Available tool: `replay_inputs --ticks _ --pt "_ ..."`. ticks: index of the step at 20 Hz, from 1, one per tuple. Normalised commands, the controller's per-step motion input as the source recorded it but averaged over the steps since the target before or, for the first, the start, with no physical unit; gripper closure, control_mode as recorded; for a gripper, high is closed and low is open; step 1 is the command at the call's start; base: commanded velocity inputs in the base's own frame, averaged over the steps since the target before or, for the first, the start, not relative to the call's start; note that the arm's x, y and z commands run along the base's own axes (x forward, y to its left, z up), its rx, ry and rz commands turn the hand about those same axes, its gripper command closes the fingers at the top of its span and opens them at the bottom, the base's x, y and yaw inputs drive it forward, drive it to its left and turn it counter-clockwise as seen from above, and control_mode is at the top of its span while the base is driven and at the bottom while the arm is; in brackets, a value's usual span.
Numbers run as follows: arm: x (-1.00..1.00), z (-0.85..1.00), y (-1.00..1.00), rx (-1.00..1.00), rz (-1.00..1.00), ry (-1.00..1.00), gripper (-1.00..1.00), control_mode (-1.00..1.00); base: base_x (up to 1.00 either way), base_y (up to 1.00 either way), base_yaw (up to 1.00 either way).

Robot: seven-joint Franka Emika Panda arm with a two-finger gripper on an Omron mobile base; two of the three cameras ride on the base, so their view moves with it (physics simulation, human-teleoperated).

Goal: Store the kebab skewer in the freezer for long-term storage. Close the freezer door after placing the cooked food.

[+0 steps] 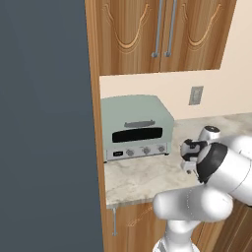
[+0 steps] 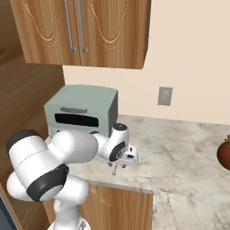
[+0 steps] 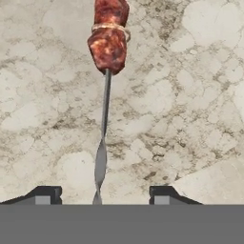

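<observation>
The kebab skewer [image 3: 106, 119] lies on the marble counter [image 3: 190, 95]. Its thin metal stick runs from between my fingertips up to the reddish-brown meat chunks [image 3: 109, 43] at the top of the hand view. My gripper [image 3: 105, 195] hangs just over the stick's bare end, open, with one fingertip [image 3: 47, 194] well off to each side. From the base views the gripper [image 2: 122, 164] sits low over the counter [image 2: 179, 152], near its front edge. A flat dark slate-grey appliance panel [image 1: 44, 123] covers the left; no handle or display shows on it. The freezer compartment is out of view.
A pale green toaster oven [image 1: 138, 129] stands at the back of the counter [image 1: 147, 177], left of my hand. Wooden wall cabinets [image 1: 162, 34] hang above, and a socket [image 1: 196, 95] is on the wall. A dark reddish round object [image 2: 224, 155] sits at the far right.
</observation>
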Motion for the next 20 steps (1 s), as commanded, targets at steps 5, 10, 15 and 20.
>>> replay_inputs --ticks 5,10,15,20 --pt "0.00 -0.12 0.00 0.00 0.00 0.00 -1.00 -1.00 0.00 0.00 0.00" --pt "0.00 -0.16 0.00 0.00 0.00 0.00 1.00 -1.00 0.00 0.00 0.00" --pt "0.00 -0.12 0.01 0.00 0.00 0.00 1.00 -1.00 0.00 0.00 0.00" --pt "0.00 -0.08 0.02 0.00 0.00 -0.01 1.00 -1.00 0.00 0.00 0.00"
